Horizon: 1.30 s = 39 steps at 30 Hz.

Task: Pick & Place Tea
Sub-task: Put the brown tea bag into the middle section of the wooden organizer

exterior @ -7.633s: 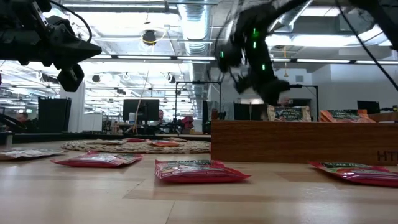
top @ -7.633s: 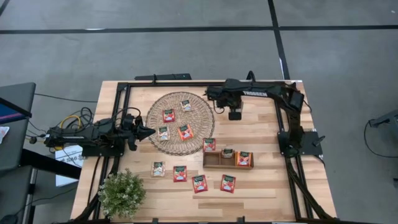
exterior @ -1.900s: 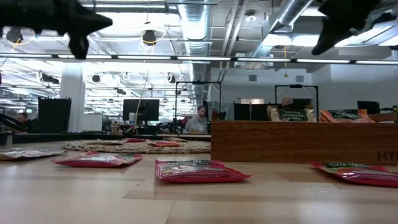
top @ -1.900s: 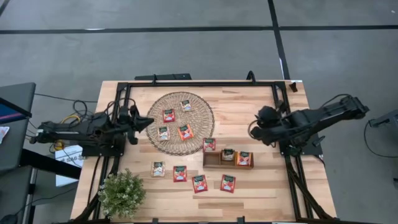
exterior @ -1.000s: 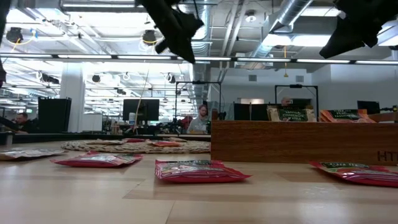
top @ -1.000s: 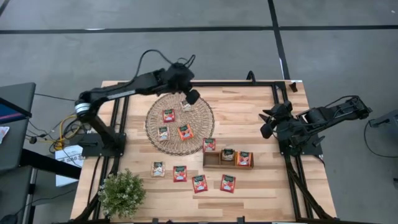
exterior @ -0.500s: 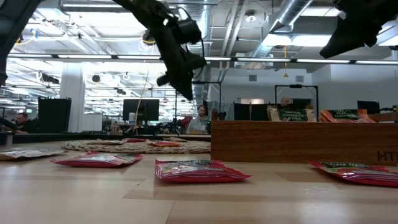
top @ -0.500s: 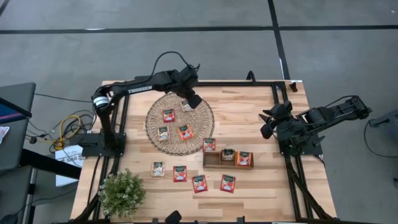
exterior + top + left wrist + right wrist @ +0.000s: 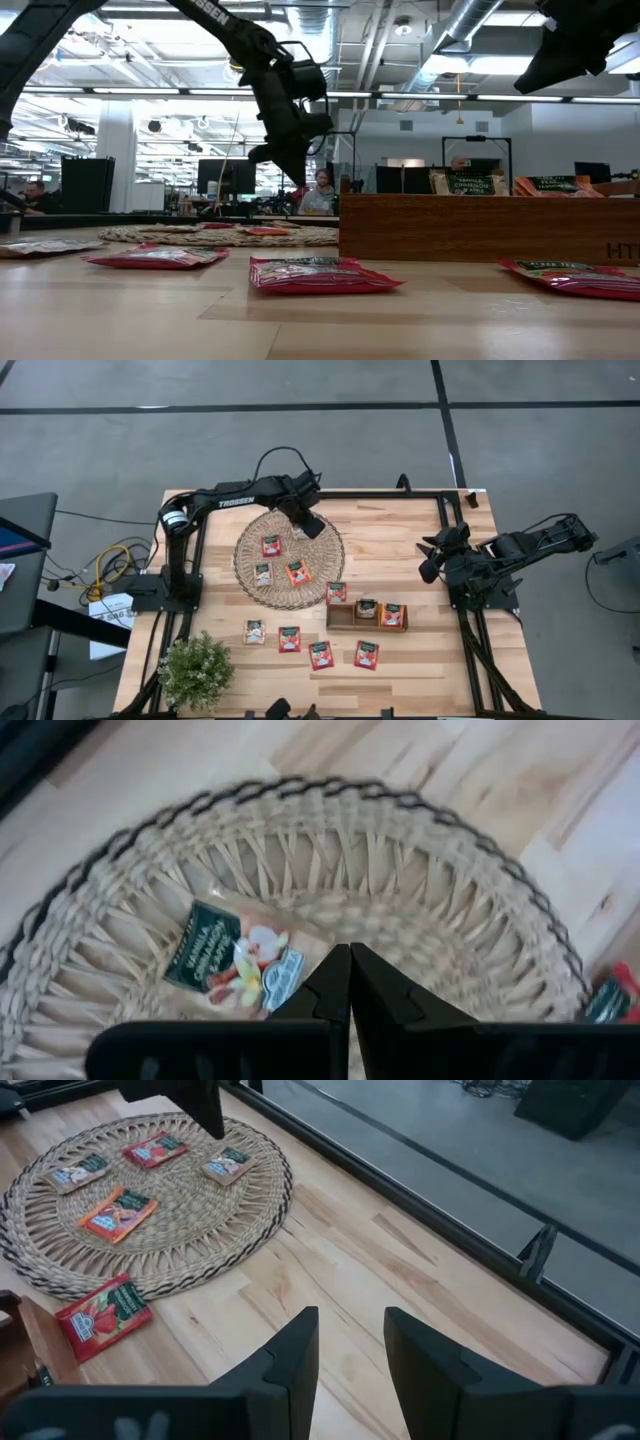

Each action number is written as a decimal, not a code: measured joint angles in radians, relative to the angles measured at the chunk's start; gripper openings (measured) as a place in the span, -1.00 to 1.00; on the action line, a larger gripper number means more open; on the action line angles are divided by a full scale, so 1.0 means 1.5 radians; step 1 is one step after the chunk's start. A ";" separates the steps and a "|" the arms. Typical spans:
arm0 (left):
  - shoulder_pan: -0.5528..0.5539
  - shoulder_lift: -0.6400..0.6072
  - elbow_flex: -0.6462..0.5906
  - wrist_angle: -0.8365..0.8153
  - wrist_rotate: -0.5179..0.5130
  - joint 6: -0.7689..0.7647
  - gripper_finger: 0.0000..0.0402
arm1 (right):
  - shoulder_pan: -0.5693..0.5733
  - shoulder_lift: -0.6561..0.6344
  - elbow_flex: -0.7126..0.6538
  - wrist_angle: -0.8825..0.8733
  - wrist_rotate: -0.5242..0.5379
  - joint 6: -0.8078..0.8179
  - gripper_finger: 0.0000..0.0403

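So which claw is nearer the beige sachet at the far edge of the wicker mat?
Left. The left claw, shut, is above the beige sachet on the wicker mat. The right claw is well off toward the table's right side, holding nothing.

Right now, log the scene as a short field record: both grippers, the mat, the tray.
left gripper: shut, empty, over the wicker mat beside a beige-white sachet
right gripper: jaws apart, empty, parked at the table's right side
mat contents: four sachets
wooden tray: two sachets standing inside
loose sachets: four in front of the tray
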 joint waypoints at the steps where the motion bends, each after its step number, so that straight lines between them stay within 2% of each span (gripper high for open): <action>1: 0.000 0.000 0.000 -0.006 0.000 0.009 -1.00 | 0.000 0.000 0.000 0.000 0.000 0.000 -0.46; 7: 0.001 0.000 0.000 -0.035 -0.006 0.053 -0.86 | 0.000 0.000 0.000 0.000 0.000 0.000 -0.46; 16: 0.001 0.000 0.000 -0.036 -0.091 0.066 -0.36 | 0.000 0.000 0.000 0.012 -0.001 0.000 -0.46; 19: 0.007 0.001 0.000 -0.030 -0.094 0.059 -0.25 | 0.000 0.000 0.000 0.021 -0.001 0.001 -0.46; 26: 0.046 0.020 0.000 -0.028 -0.056 0.007 -0.22 | 0.000 0.001 0.000 0.022 -0.002 0.001 -0.46; 39: 0.065 0.063 0.000 -0.026 -0.046 -0.001 -0.22 | 0.000 0.001 0.000 0.037 -0.005 0.001 -0.46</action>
